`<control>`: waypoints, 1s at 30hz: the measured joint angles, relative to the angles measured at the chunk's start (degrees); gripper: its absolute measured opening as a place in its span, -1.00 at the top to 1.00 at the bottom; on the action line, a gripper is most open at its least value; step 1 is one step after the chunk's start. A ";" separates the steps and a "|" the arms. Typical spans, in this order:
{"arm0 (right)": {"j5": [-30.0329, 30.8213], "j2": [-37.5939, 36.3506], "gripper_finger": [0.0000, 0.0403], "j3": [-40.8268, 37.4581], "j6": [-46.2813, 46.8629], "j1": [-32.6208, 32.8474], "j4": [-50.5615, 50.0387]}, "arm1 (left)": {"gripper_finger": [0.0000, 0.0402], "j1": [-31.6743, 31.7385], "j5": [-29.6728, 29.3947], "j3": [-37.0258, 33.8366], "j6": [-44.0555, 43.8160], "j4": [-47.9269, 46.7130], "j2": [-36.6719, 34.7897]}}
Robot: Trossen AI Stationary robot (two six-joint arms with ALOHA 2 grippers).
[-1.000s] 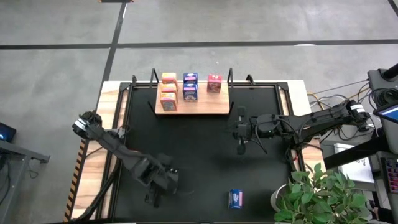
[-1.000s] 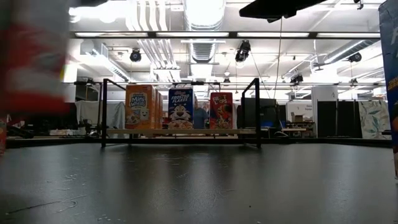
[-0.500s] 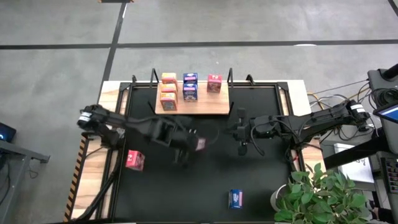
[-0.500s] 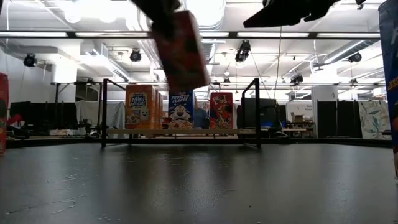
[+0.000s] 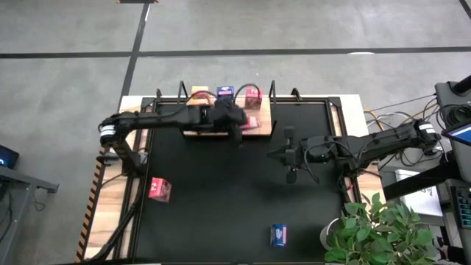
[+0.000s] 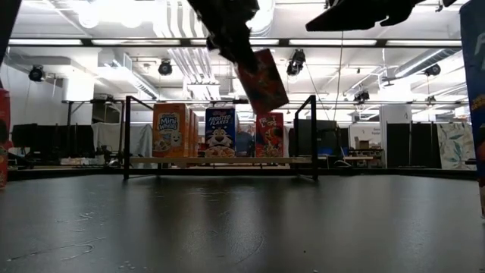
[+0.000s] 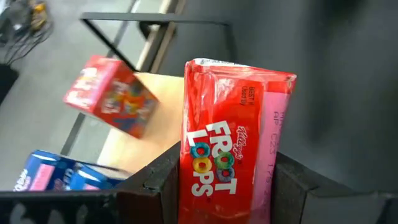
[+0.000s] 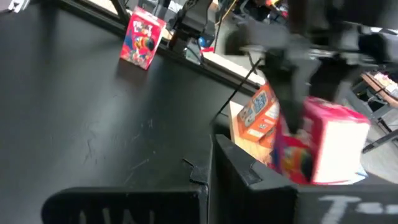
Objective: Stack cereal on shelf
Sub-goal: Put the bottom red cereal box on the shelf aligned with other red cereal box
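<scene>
Above the light-wood shelf (image 5: 221, 129) at upper centre, red cardboard cereal box (image 7: 233, 149) clamped in left gripper (image 5: 237, 124); right gripper (image 5: 291, 174) at centre right, jaws together.

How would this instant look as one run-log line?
left gripper: shut on red cereal box | position: over shelf | right gripper: shut, waiting midtable

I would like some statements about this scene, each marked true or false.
1. The left gripper holds a red cereal box. True.
2. The right gripper is over the shelf. False: it hangs over the black mat, beside the shelf.
3. A blue box lies on the mat, away from the shelf. True.
4. The held box stands on the shelf. False: it is tilted in the air above it.
</scene>
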 joint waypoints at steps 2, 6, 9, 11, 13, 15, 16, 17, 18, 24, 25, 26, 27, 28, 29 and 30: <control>0.02 -0.81 0.95 -0.59 0.07 0.01 0.13 | 0.24 1.97 0.06 0.00 -1.05 2.45 1.10; 0.02 -2.36 0.95 -1.82 0.81 0.00 0.09 | 0.24 5.05 0.87 -0.02 -2.42 3.41 4.12; 0.08 -3.32 0.95 -2.75 1.34 0.02 -0.09 | 0.24 6.60 4.31 -0.02 -3.45 3.67 5.86; 0.43 -3.61 0.95 -2.95 1.28 0.00 0.05 | 0.24 7.27 5.64 -0.02 -3.92 3.84 6.81; 0.50 -3.99 0.95 -3.10 1.26 0.00 -0.05 | 0.24 7.73 6.22 -0.02 -4.18 4.07 7.61; 0.52 -4.17 0.95 -3.08 1.28 0.00 0.17 | 0.24 8.03 6.20 -0.02 -4.18 3.94 7.95; 0.50 -4.25 0.95 -3.10 1.34 0.00 0.00 | 0.24 8.06 6.20 -0.02 -4.20 4.06 7.96; 0.52 -4.27 0.95 -3.10 1.47 0.00 0.07 | 0.24 8.06 6.16 -0.02 -4.20 4.41 7.96; 0.52 -4.29 0.95 -3.10 1.54 0.00 0.07 | 0.24 8.02 6.19 -0.02 -4.20 4.96 7.96; 0.54 -4.31 0.95 -3.10 1.64 0.00 0.05 | 0.24 8.06 6.18 -0.02 -4.20 7.63 7.96; 0.54 -4.31 0.95 -3.10 1.80 0.00 0.05 | 0.24 8.10 6.18 -0.02 -4.21 7.51 7.96; 0.54 -4.31 0.95 -3.10 1.82 0.00 0.05 | 0.24 8.10 6.19 -0.02 -4.34 7.55 7.96; 0.54 -4.31 0.95 -3.10 1.82 0.00 0.03 | 0.23 8.10 6.18 -0.02 -4.37 7.55 7.96; 0.54 -4.31 0.95 -3.10 1.82 0.00 0.03 | 0.23 8.10 6.18 -0.02 -4.38 7.61 7.96; 0.56 -4.31 0.95 -3.10 1.82 0.00 0.03 | 0.22 8.12 6.16 -0.02 -4.38 7.76 7.96; 0.56 -4.31 0.95 -3.10 1.79 0.00 0.03 | 0.20 8.10 6.16 -0.02 -4.46 7.85 7.96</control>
